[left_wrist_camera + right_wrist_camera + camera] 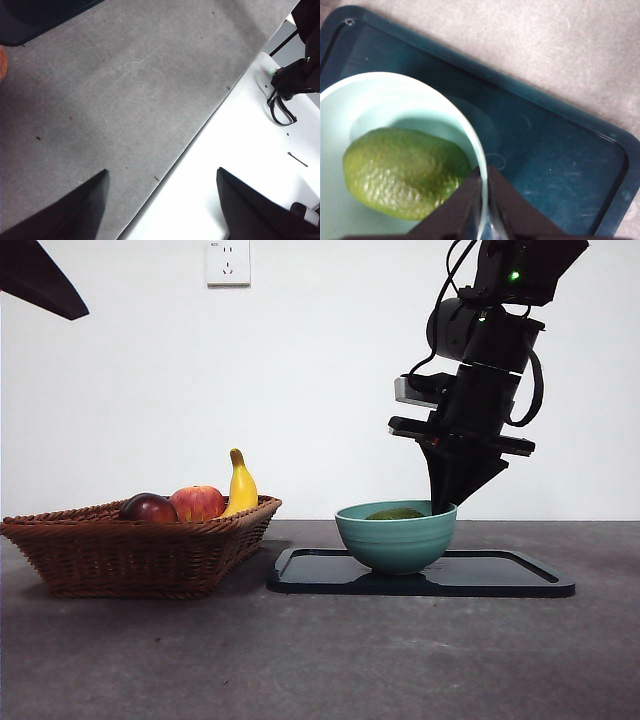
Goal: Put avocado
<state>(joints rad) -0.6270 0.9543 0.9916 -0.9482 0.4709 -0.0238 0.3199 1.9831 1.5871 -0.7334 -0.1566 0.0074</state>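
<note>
The avocado (394,513), green with a dull bumpy skin, lies inside the teal bowl (396,538); only its top shows over the rim. In the right wrist view the avocado (402,172) rests on the bowl's pale inside (380,95). My right gripper (445,502) comes down from above at the bowl's right side. Its jaws (485,180) are shut on the bowl's rim, one inside and one outside. My left gripper (162,171) is open and empty, over the table's edge, away from the bowl.
The bowl stands on a dark tray (500,575). A wicker basket (140,545) at the left holds a dark red-purple fruit (148,507), a red apple (198,502) and a banana (240,485). The waiting arm's tip (40,280) shows at the top left.
</note>
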